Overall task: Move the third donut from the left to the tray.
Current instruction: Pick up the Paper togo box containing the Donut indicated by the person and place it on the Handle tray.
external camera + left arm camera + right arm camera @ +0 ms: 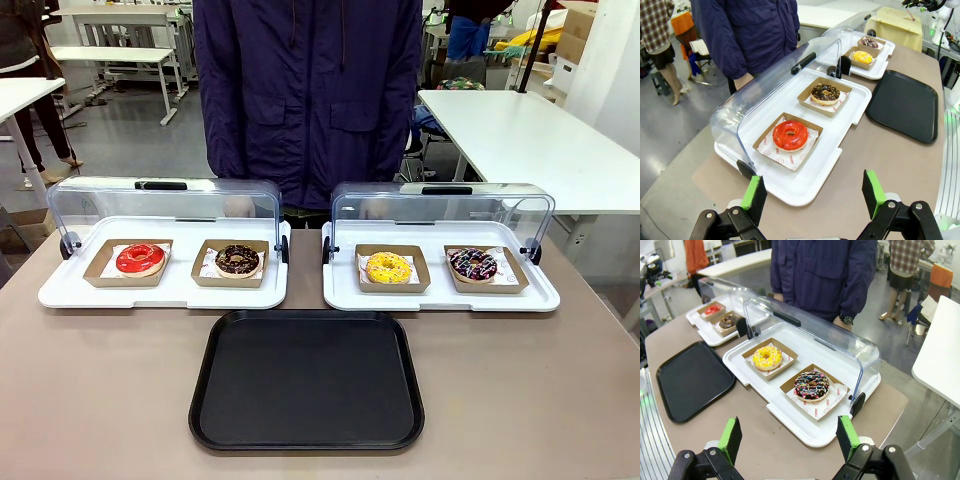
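Yellow-iced ring donut with coloured sprinkles (389, 267) is my target. It sits in its small square brown cardboard holder (393, 285) on the left half of the right-hand white display tray (440, 298). That tray's clear domed lid (440, 205) is tipped back toward the person in the dark blue jacket (305, 90).

My left gripper (814, 194) and right gripper (789, 436) both hang with jaws spread wide and nothing between the green pads, well short of the donuts. Nothing is picked up yet, so I judge the job to be at its start, with the approach not yet made.

The large black plastic serving tray with a raised rim (306, 440) lies bare on the brown table (90, 400), just in front of the two display trays.

For the next move I would send the right arm, which looks the nearer one. It should come down over the holder, close on the cardboard wall or the ring itself, lift clear of the white tray's lip, and bring it toward me onto the black tray.

Several things stand close to that path:
- The chocolate donut with coloured sprinkles (472, 264) is just beside the target.
- The black hinge knob (327, 248) stands near the holder's left.
- The raised lid blocks any approach from the far side.

The red-iced donut (139, 259) and the dark chocolate donut (237, 260) on the left-hand display tray (160, 292) lie well apart from that path.
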Robot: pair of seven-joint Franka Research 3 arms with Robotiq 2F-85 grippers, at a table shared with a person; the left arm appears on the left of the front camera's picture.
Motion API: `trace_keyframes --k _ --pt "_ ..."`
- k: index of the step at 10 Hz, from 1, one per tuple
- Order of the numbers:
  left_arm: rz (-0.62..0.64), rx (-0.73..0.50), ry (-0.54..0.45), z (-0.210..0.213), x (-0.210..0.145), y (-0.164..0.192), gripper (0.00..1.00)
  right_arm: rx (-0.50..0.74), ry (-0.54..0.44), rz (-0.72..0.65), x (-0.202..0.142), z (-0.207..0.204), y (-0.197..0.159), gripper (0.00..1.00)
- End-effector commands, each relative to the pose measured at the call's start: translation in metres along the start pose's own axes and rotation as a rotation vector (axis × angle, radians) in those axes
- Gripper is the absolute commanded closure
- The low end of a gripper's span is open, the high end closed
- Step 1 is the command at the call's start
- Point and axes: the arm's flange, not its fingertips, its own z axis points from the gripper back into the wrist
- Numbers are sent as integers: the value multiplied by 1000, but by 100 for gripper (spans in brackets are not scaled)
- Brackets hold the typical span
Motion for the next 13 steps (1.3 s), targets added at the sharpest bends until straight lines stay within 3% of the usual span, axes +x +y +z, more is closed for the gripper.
trace_keyframes --k 1,13 --pt "-8 -8 5 1 0 -1 0 -4 -25 24 1 -1 -3 0" --pt "-8 -8 5 1 0 -1 0 -4 -25 24 1 -1 -3 0"
